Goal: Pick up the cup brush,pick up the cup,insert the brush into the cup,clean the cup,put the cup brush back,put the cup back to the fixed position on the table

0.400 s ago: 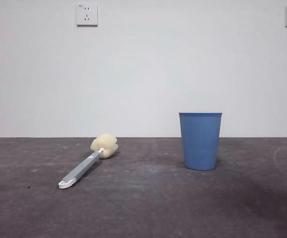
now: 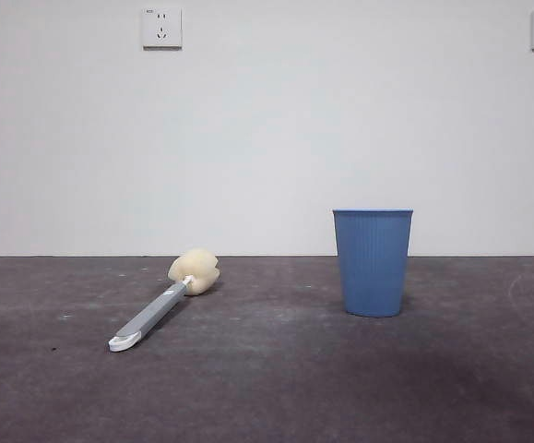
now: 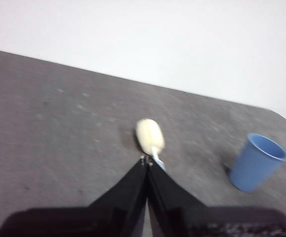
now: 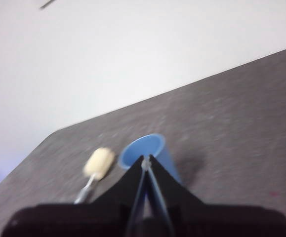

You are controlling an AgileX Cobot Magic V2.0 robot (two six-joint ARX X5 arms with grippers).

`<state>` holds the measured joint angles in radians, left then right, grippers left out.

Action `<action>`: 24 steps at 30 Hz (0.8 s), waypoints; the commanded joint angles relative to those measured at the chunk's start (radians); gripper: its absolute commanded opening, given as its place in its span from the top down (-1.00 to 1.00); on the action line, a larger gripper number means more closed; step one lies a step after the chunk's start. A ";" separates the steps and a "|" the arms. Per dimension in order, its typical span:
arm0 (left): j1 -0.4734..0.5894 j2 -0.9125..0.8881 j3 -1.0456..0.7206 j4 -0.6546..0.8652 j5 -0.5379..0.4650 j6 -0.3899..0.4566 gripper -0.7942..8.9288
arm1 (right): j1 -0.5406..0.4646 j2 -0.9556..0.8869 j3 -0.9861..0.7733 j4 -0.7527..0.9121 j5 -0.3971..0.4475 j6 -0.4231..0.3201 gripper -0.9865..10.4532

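The cup brush (image 2: 160,301) lies flat on the table (image 2: 267,388), cream sponge head toward the wall, white tip toward the camera. To its right the blue ribbed cup (image 2: 373,262) stands upright. No arm shows in the front view. In the left wrist view my left gripper (image 3: 146,162) hovers shut above the table, tips in line with the cup brush (image 3: 150,136), and the cup (image 3: 257,162) is off to one side. The right gripper (image 4: 145,162) is shut too, its tips in front of the cup (image 4: 147,150), with the cup brush (image 4: 97,168) beside it.
A white wall rises behind the table with two power sockets (image 2: 161,28) high up. The table's rounded corner (image 3: 281,116) shows in the left wrist view.
Brush and cup have not moved. A faint shadow on the table's right side has shifted slightly.
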<state>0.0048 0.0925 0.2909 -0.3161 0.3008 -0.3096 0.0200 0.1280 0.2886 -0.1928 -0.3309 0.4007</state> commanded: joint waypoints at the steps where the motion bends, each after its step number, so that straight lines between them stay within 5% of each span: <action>1: 0.002 0.049 0.074 -0.064 0.067 0.031 0.85 | 0.003 0.065 0.083 -0.056 -0.061 -0.045 0.85; 13: 0.002 0.294 0.387 -0.389 0.314 0.295 0.85 | 0.004 0.400 0.471 -0.562 -0.304 -0.406 0.85; 19: 0.001 0.391 0.496 -0.554 0.365 0.406 0.85 | 0.038 0.515 0.599 -0.792 -0.307 -0.546 0.85; 24: 0.001 0.422 0.517 -0.606 0.360 0.428 0.84 | 0.057 0.546 0.616 -0.837 -0.307 -0.568 0.82</action>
<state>0.0048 0.5140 0.8051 -0.9241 0.6617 0.0902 0.0738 0.6727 0.9012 -1.0306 -0.6331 -0.1402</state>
